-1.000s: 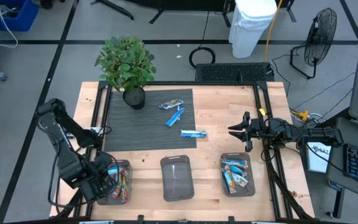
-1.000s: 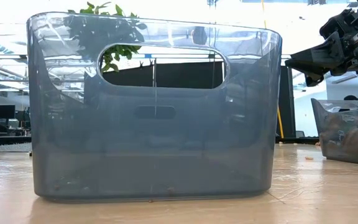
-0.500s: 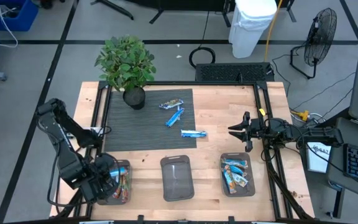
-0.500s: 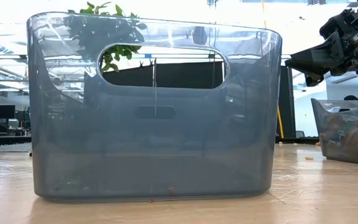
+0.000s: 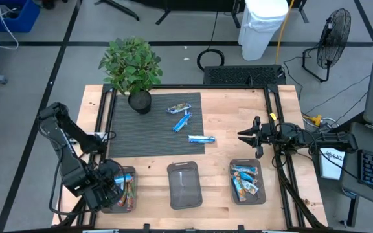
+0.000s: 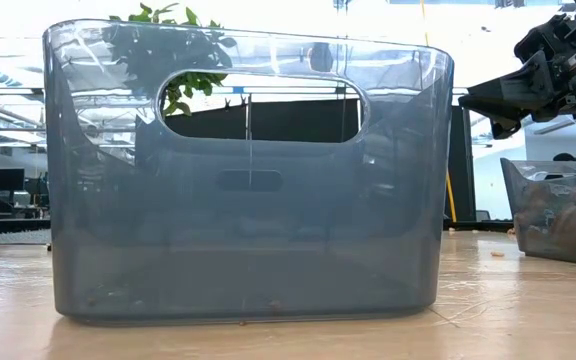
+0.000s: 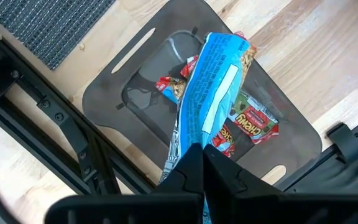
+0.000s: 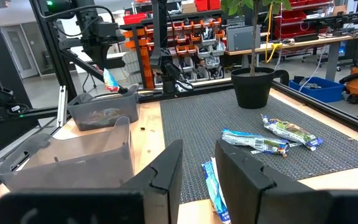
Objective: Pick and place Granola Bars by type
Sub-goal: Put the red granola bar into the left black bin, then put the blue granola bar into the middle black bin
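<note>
Right now your left hand [image 7: 202, 163] is clamped on a blue-wrapped granola bar [image 7: 211, 99], holding it directly over the left bin [image 5: 123, 189], where red-wrapped bars [image 7: 248, 121] lie below it. Your right hand [image 5: 246, 136] hovers with its fingers apart just beyond the right bin [image 5: 247, 181], which holds blue bars. Three more bars [image 5: 185, 120] lie on the dark mat [image 5: 154, 139], out in front of that hand, and the middle bin [image 5: 184, 184] sits on the desk [image 5: 219, 181] between the two hands.

Bare counter [image 5: 147, 184] lies open between the three bins along the bottom. At upper left the potted plant [image 5: 133, 70] crowds the dark mat [image 5: 144, 133]; the mat's lower left is free.
</note>
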{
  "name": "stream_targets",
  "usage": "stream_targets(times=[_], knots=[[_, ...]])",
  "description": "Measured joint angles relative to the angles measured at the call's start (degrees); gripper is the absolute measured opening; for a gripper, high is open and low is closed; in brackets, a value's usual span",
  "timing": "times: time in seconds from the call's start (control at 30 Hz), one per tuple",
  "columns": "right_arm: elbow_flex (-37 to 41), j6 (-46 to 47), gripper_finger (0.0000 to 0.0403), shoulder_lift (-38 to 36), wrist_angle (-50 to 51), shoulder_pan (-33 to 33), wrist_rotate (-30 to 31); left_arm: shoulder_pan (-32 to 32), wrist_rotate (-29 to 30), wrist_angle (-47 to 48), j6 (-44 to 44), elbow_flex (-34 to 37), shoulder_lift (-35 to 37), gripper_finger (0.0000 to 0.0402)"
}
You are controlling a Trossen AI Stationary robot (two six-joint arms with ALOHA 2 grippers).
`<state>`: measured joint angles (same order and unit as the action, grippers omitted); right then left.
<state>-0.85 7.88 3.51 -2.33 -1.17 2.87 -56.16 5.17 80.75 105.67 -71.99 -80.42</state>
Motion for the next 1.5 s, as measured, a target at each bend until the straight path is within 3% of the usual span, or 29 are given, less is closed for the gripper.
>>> stream_targets(times=[0.83,1.23,1.33,1.5], knots=[[0.01,0.0,0.0087,0.0,0.0,0.02,0.02,0.0,0.81,0.04,1.49,0.0,0.02,0.0007],[-0.01,0.0,0.0087,-0.01,0.0,0.02,0.01,0.0,1.12,1.99,3.52,0.0,0.02,0.0082],[0.0,0.0,0.0086,0.0,0.0,0.02,0.01,-0.06,7.75,4.33,2.09,0.16,0.04,0.0105],[0.0,0.0,0.0087,-0.01,0.0,0.01,0.02,-0.84,36.94,1.52,-11.45,4.31,0.41,0.0125]])
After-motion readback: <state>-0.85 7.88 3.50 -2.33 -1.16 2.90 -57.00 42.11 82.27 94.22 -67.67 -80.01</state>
